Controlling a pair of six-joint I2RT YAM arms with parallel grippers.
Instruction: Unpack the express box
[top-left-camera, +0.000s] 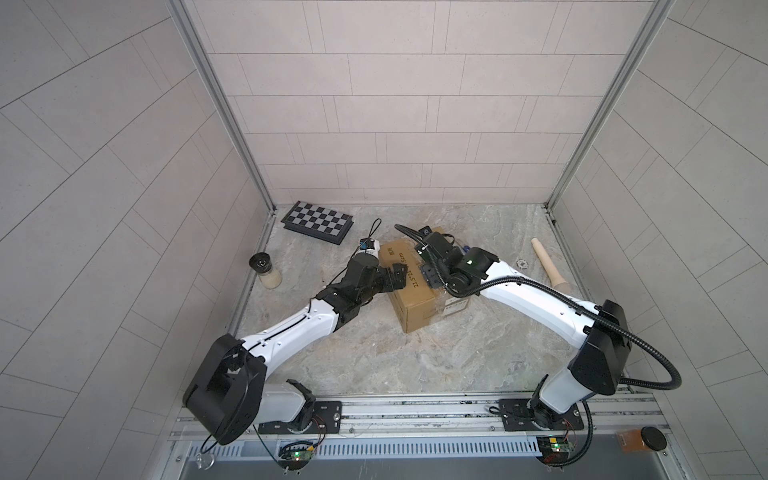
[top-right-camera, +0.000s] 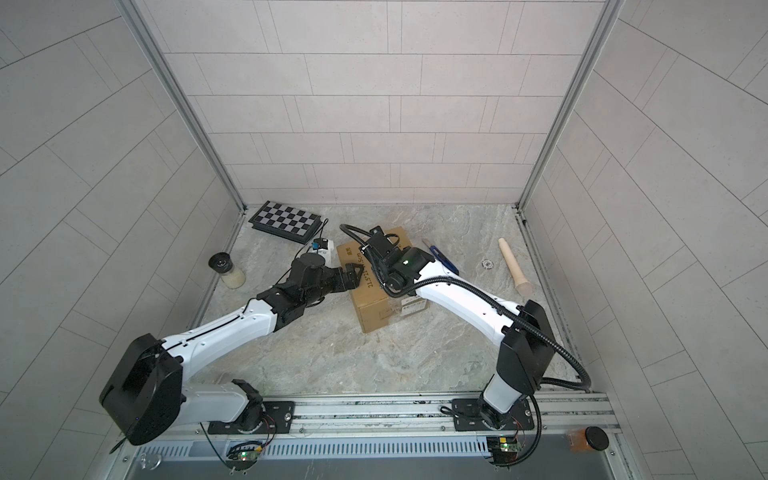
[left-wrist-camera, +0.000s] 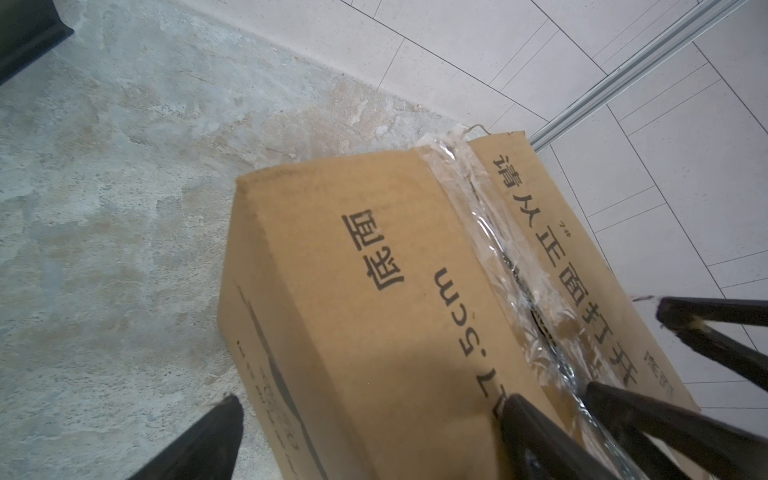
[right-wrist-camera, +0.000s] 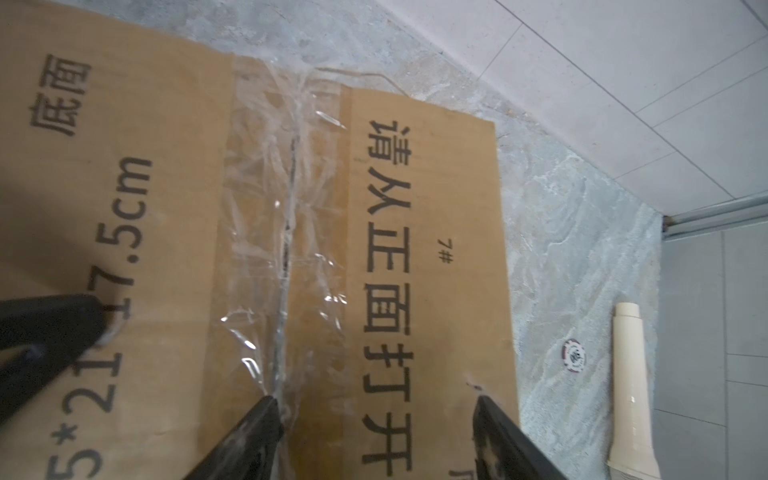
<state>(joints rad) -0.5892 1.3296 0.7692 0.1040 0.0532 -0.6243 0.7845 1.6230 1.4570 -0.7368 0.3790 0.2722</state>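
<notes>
Flap-opening step: the express box (top-left-camera: 415, 309) sits mid-desk (top-left-camera: 374, 365), its taped seam (right-wrist-camera: 286, 232) seemingly slit, though glare obscures it; the left pincer (left-wrist-camera: 372, 401), spread wide, straddles its left top edge, while the right pincer (right-wrist-camera: 374, 402), spread and empty, spans the right flap (right-wrist-camera: 415, 249), to be lifted next.

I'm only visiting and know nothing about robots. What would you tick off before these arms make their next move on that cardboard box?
1. Tape seam on the express box cut: ok, a dark slit shows along it.
2. Top flaps raised: not ok, both lie flat.
3. Right tool open: ok, one fingertip sits at the slit.
4. Left tool open: ok, it straddles the box's top edge.
5. Contents: cannot tell, the box is closed.
</notes>
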